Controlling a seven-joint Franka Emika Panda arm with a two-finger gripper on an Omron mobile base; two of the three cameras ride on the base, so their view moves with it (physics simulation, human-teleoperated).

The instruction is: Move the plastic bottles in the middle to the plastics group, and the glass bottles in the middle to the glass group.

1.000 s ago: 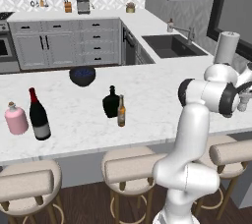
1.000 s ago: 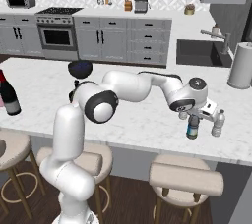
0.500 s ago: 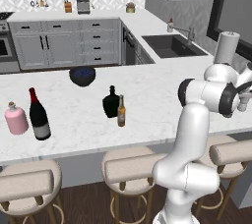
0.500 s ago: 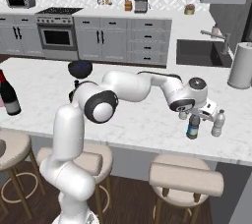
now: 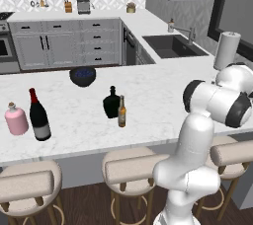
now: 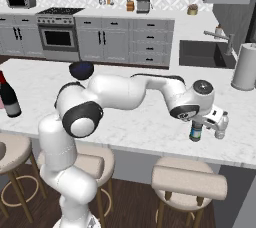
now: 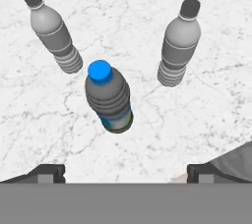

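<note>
On the far left of the counter I saw the pink bottle and the tall wine bottle standing together as the glass group. Near the middle, the black flask and the slim brown beer bottle stood just beside each other, well apart from that group, so I judged both glass moves as not yet done. Over on the right, the blue-capped water bottle stood upright on the marble between the two clear bottles, touching neither, and nothing gripped it, so I took the plastic part as finished. The arm reached out low and far to the right across the counter edge, its hand pointing down above that bottle. The gripper was spread wide, its tips at either side of the hand view with bare marble between them, holding nothing. I reckoned about a third of the job was behind me.
</note>
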